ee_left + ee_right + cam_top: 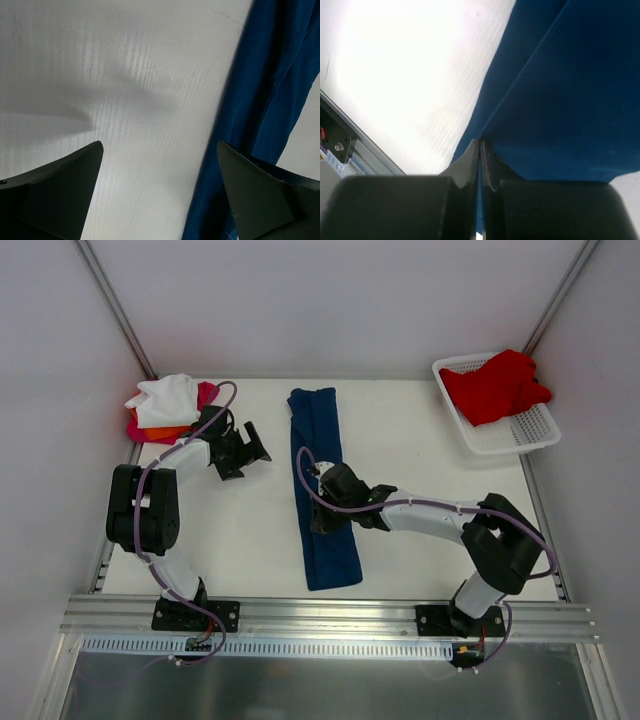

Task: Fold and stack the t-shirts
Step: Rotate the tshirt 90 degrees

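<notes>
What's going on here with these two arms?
The right gripper is shut on the left edge of a navy blue cloth t-shirt, folded into a narrow strip. The left gripper hangs open over the white table beside it. A red t-shirt lies in the white plastic lattice basket; white, orange and magenta ones are stacked at the far left corner.

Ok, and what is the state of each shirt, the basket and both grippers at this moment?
navy t-shirt: folded into a long strip, flat on the table.
red t-shirt: crumpled, in the basket.
basket: upright, holding the red t-shirt.
white t-shirt: folded, on top of the far-left stack.
orange t-shirt: folded, beneath it.
magenta t-shirt: folded, beneath it.
left gripper: open, empty.
right gripper: shut on the navy t-shirt's edge.
</notes>
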